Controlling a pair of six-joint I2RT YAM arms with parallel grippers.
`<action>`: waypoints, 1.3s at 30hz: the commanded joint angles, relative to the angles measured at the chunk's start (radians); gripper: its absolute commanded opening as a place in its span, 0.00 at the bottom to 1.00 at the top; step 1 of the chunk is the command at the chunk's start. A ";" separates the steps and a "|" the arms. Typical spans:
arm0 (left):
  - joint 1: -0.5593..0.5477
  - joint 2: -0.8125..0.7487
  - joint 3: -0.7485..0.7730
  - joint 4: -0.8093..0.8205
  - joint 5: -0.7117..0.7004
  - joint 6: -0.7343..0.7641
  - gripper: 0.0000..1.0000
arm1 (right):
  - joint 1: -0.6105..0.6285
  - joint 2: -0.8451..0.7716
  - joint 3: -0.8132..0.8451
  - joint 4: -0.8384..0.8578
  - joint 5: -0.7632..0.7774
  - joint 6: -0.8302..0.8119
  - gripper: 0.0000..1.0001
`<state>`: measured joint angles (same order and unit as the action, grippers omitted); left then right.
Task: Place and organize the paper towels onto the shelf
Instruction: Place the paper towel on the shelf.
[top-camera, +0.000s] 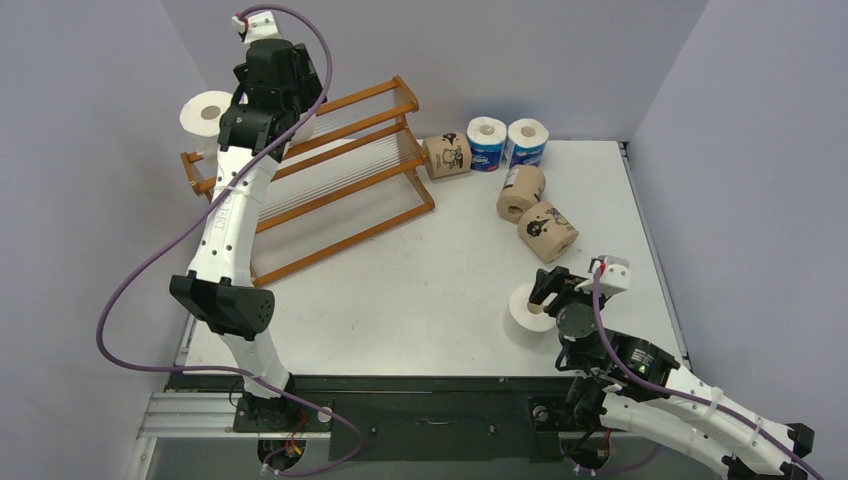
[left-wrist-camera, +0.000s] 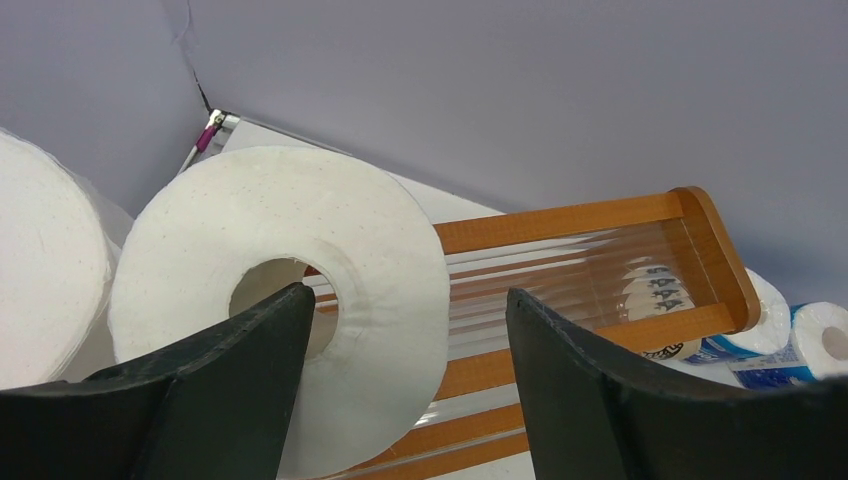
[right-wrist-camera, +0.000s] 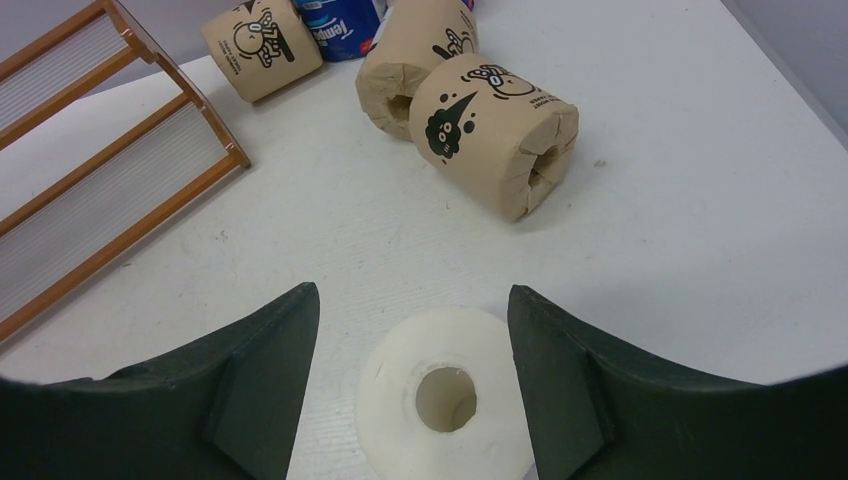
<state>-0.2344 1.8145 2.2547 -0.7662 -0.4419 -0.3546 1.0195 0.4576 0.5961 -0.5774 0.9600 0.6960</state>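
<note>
Left gripper (left-wrist-camera: 408, 293) jaws released wide, shelved white roll (left-wrist-camera: 380, 260) just ahead, left of centre. The open tier of the shelf (left-wrist-camera: 560, 222) runs rightward to its end rail. Right gripper (right-wrist-camera: 412, 290) open, well above loose white roll (right-wrist-camera: 400, 390), bare table (right-wrist-camera: 700, 200) ahead.

Robot lab cell: bare lavender walls (top-camera: 90, 60), white tabletop (top-camera: 420, 290), aluminium base rail (top-camera: 190, 415).

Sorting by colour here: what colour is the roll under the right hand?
The roll is plain white; the right wrist view shows it best.
</note>
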 joint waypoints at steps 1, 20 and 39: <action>0.004 0.000 0.035 0.014 -0.018 0.003 0.69 | -0.006 -0.007 -0.007 0.019 0.001 0.001 0.65; 0.003 -0.016 0.025 0.021 -0.002 0.010 0.89 | -0.006 -0.005 -0.002 0.021 0.001 0.003 0.65; 0.003 -0.044 0.002 0.033 0.019 -0.001 0.96 | -0.006 0.004 0.005 0.019 -0.003 -0.001 0.64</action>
<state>-0.2348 1.8141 2.2543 -0.7544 -0.4324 -0.3546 1.0195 0.4564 0.5915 -0.5774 0.9531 0.6960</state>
